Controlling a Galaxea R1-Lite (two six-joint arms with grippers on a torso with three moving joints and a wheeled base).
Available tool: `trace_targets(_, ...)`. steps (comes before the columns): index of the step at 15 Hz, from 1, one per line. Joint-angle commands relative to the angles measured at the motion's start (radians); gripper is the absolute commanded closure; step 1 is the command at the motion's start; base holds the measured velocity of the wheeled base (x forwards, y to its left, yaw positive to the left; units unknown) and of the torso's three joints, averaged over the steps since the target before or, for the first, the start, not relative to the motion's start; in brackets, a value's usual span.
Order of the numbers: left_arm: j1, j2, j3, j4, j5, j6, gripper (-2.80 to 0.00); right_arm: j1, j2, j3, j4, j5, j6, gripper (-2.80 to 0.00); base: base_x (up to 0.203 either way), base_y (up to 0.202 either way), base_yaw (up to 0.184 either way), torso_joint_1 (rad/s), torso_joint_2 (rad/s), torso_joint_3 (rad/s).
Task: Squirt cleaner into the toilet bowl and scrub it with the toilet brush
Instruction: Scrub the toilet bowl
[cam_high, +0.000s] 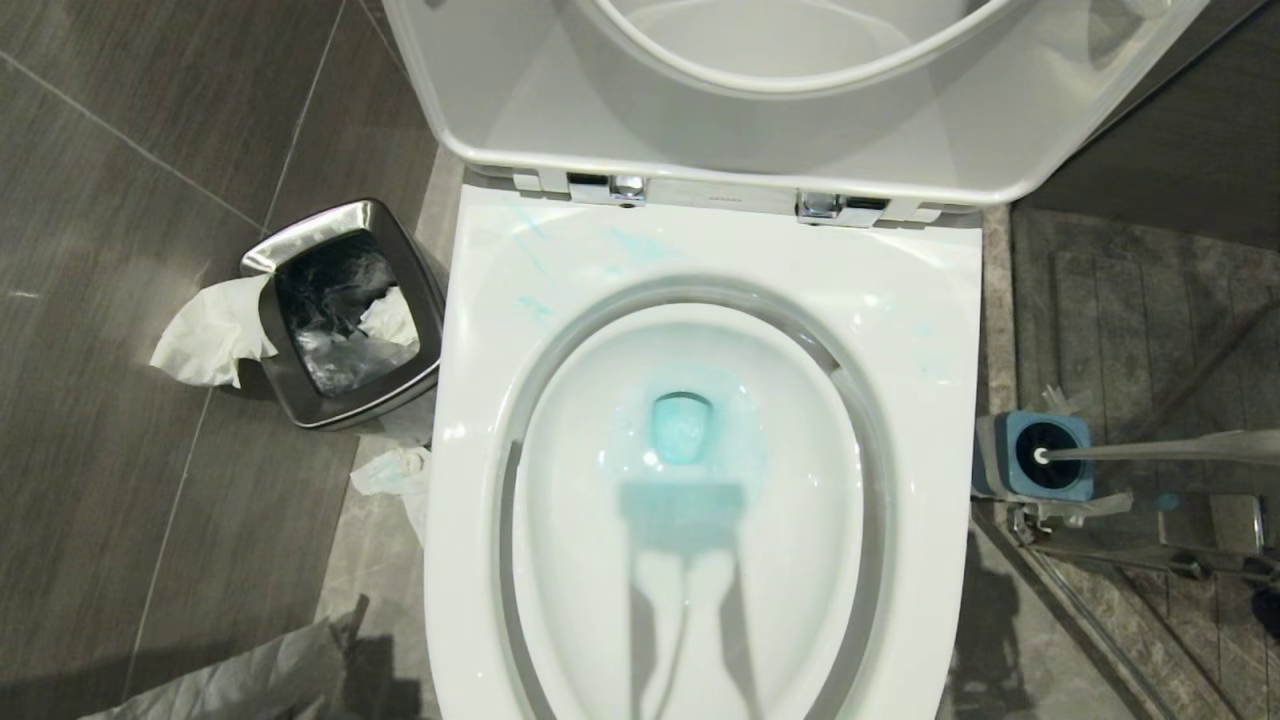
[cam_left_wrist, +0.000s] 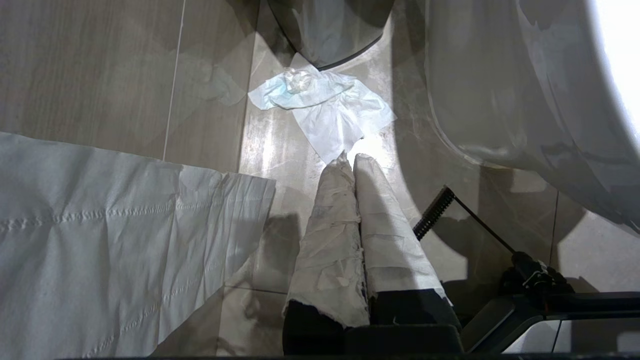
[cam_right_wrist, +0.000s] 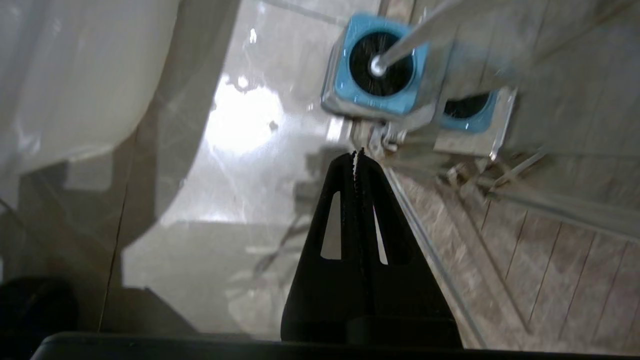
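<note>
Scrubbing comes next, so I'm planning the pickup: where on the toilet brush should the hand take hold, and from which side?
Grip the toilet brush on its bare stick, well clear of the blue-topped holder where the bristles sit. The stick leans away from the toilet bowl, so probably close across it from above; the right hand, shut now, must open first.

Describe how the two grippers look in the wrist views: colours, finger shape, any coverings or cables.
The left gripper has two long tapered fingers wrapped in white, paper-like material that is wrinkled and frayed at its lower edge, above a black base. A thin black cable and a small black ribbed piece sit beside it. The right gripper is bare black: two tapered fingers with serrated inner edges and a slot-shaped cutout in each.
</note>
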Motion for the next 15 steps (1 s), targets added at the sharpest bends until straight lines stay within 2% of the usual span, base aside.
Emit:
trace_targets(1, 0.000, 0.000, 0.002, 0.000, 0.000, 0.000, 0.00, 0.001, 0.090, 0.000, -0.007, 0.001, -0.001, 0.00, 0.000, 0.000, 0.000, 0.000, 0.00, 0.000)
trace_targets(4, -0.001, 0.000, 0.002, 0.000, 0.000, 0.000, 0.00, 0.000, 0.106, 0.000, -0.012, 0.004, 0.000, 0.00, 0.000, 0.000, 0.000, 0.000, 0.00, 0.000)
trace_targets(5, 0.000, 0.000, 0.002, 0.000, 0.000, 0.000, 0.00, 0.000, 0.107, 0.000, -0.012, 0.003, 0.000, -2.80, 0.000, 0.000, 0.000, 0.000, 0.00, 0.000)
trace_targets(11, 0.000, 0.000, 0.002, 0.000, 0.000, 0.000, 0.00, -0.002, 0.149, 0.000, -0.017, -0.006, 0.002, -2.80, 0.000, 0.000, 0.000, 0.000, 0.00, 0.000)
trace_targets(15, 0.000, 0.000, 0.002, 0.000, 0.000, 0.000, 0.00, -0.019, 0.218, 0.000, -0.054, -0.009, 0.034, -2.80, 0.000, 0.000, 0.000, 0.000, 0.00, 0.000)
